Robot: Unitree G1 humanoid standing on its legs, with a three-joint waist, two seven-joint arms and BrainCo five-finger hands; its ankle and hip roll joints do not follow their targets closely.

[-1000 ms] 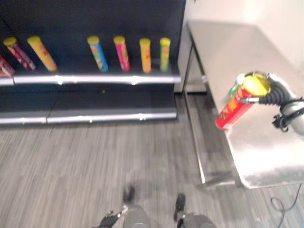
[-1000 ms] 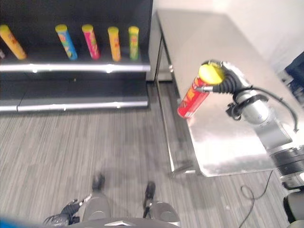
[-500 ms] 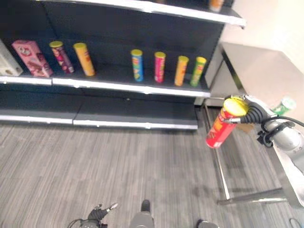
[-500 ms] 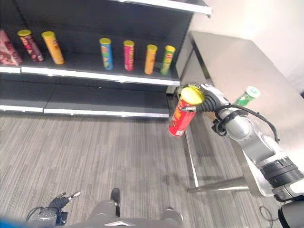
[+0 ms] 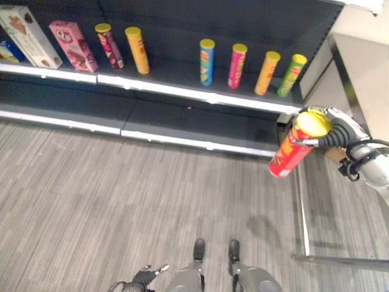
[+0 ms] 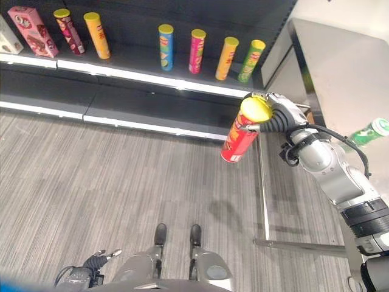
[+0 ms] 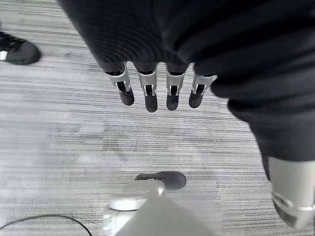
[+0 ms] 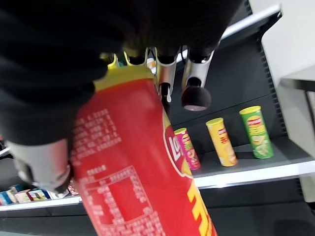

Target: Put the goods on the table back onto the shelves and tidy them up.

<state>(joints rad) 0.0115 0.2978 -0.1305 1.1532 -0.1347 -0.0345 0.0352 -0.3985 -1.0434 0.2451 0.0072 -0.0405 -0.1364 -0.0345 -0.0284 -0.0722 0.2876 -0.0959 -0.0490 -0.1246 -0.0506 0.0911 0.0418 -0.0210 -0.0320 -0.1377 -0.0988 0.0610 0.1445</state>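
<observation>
A red can with a yellow lid (image 5: 290, 149) hangs tilted above the floor, in front of the shelf unit's right end. My right hand (image 5: 333, 125) is shut on its top end; in the right wrist view its fingers (image 8: 192, 88) curl over the can (image 8: 142, 167). On the shelf (image 5: 182, 94) stand blue (image 5: 207, 61), pink (image 5: 237, 65), orange (image 5: 267, 73) and green (image 5: 292, 75) cans. A green can (image 6: 371, 132) stands on the steel table (image 6: 340, 67) at the right. My left hand (image 7: 147, 93) hangs low over the floor, fingers straight, holding nothing.
Further left on the shelf are a maroon can (image 5: 108, 45), an orange can (image 5: 137, 50), a pink box (image 5: 70, 45) and a white box (image 5: 27, 36). A lower shelf board (image 5: 200, 131) juts out below. The table's leg frame (image 6: 267, 207) stands right of the held can.
The camera has swung from the table toward the shelves. My right hand has carried the red can off the table's edge and out over the floor, near the shelf's right end.
</observation>
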